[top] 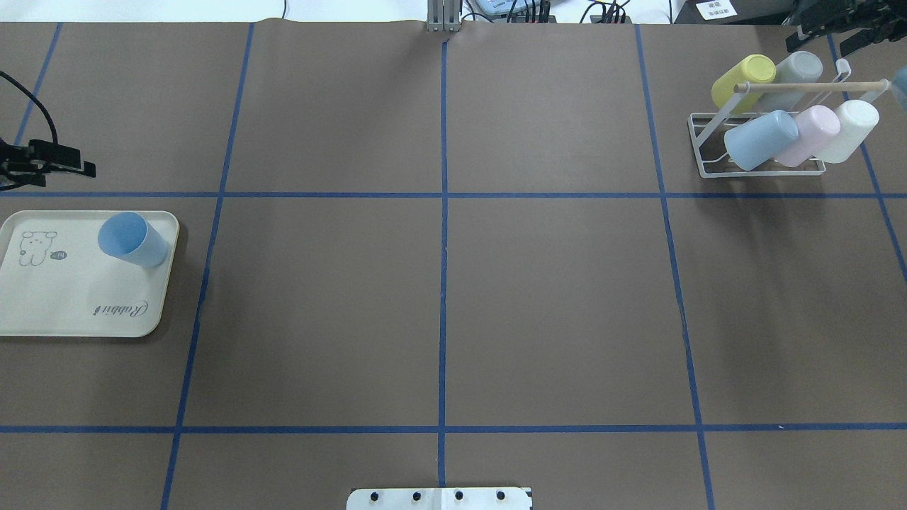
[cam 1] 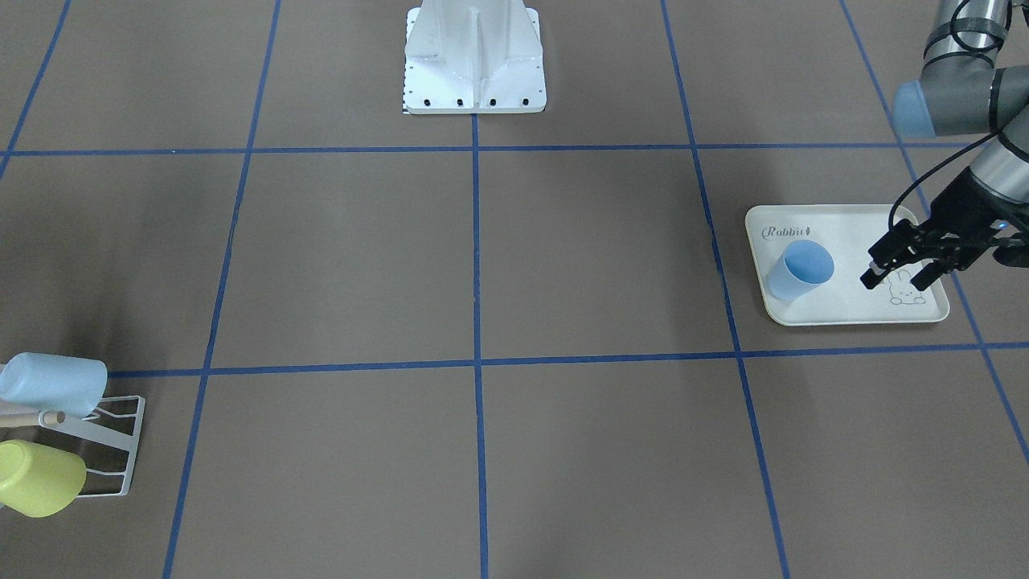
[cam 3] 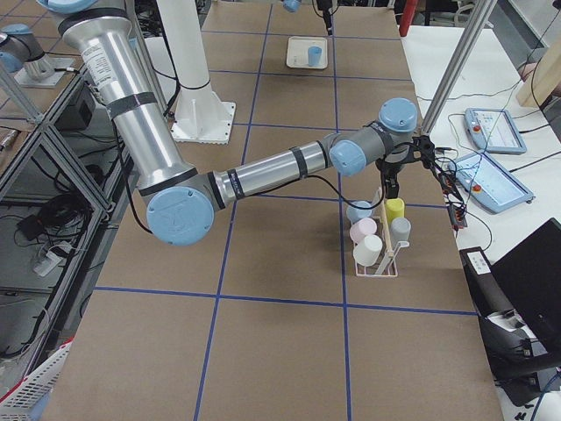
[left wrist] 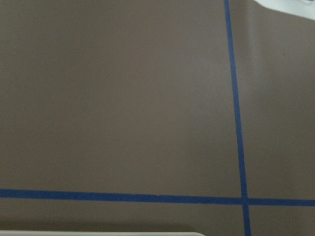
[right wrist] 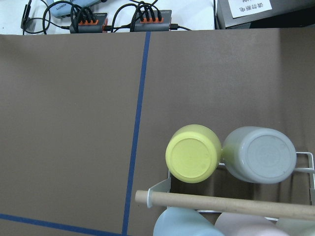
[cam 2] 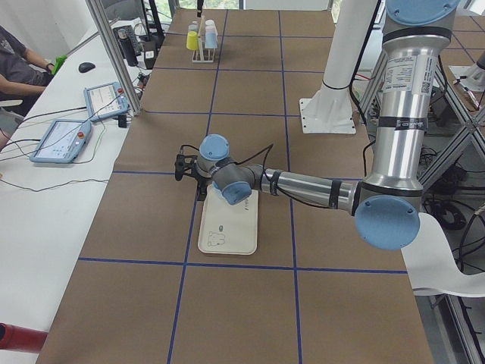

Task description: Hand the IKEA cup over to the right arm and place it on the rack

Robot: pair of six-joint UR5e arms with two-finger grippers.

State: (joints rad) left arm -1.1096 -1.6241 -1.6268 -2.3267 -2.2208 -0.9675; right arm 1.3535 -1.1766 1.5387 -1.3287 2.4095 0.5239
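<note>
On tray (top: 71,297), far corner on the rack (top: 701,149) side, IKEA cup (top: 131,237) stands upright, ungrasped. L gripper (cam 1: 894,281) hovers nearby, jaws apart, empty: pickup step, I'd judge. Next you lower it round cup. R gripper (cam 3: 390,197) hangs over rack; jaws: open.

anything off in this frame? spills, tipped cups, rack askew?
Nothing stands out. The blue cup stands upright on the tray, with no spill. The rack sits square to the grid with five cups hung on it, none fallen. The left pincer is open, clear of the cup.
</note>
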